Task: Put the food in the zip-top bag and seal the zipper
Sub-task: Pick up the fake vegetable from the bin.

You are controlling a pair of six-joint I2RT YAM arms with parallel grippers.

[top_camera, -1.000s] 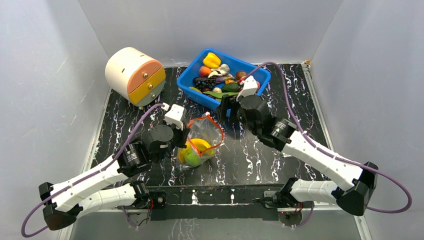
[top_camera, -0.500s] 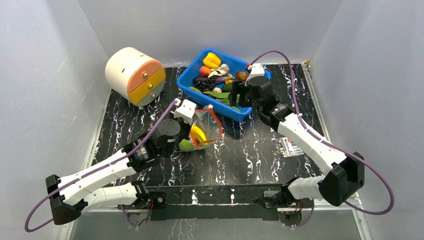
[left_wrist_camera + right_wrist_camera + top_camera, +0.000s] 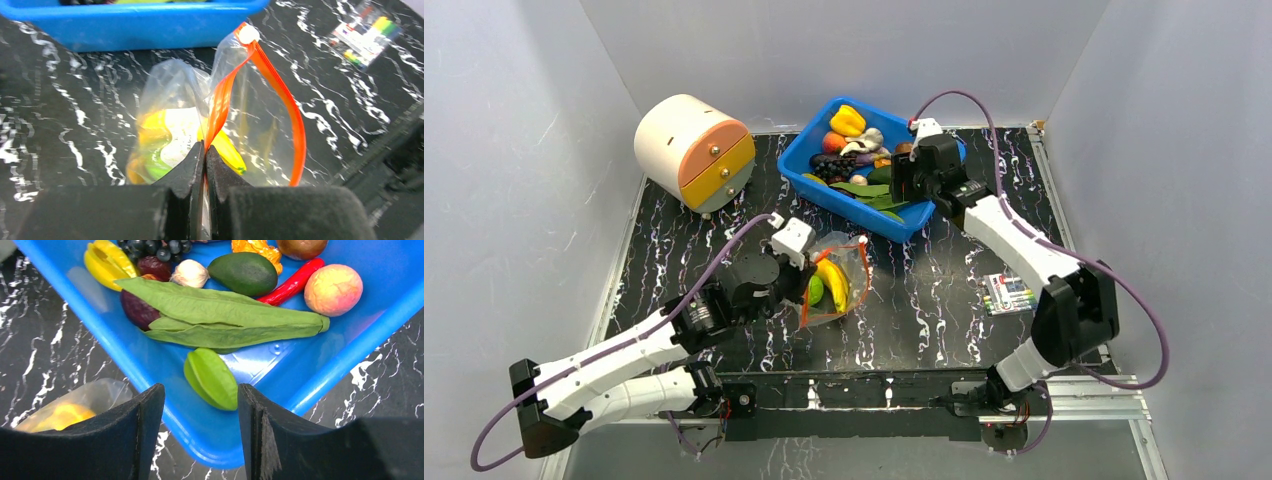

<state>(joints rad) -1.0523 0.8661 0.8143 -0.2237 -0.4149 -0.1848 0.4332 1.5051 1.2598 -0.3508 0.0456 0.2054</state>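
The clear zip-top bag [image 3: 836, 283] lies on the black mat with a yellow banana [image 3: 227, 150] and a green piece inside. Its orange-red zipper [image 3: 280, 95] gapes open. My left gripper [image 3: 205, 152] is shut on the zipper's left strip [image 3: 809, 285]. My right gripper [image 3: 200, 407] is open and empty above the near corner of the blue bin [image 3: 902, 222]. Below it lie a green starfruit [image 3: 211, 378], long green leaves [image 3: 220, 315], a red chili [image 3: 292, 282] and an orange-pink peach [image 3: 333, 289].
The blue bin [image 3: 325, 357] holds more toy food: an avocado [image 3: 242, 272], grapes, garlic, a yellow pepper [image 3: 847, 120]. A round cream drawer box [image 3: 692, 150] stands at the back left. A small colourful card [image 3: 1009, 293] lies on the mat at the right.
My right arm has reached further back over the blue bin. My left gripper has pulled the bag's edge a little nearer and lower, and the bag has shifted with it.
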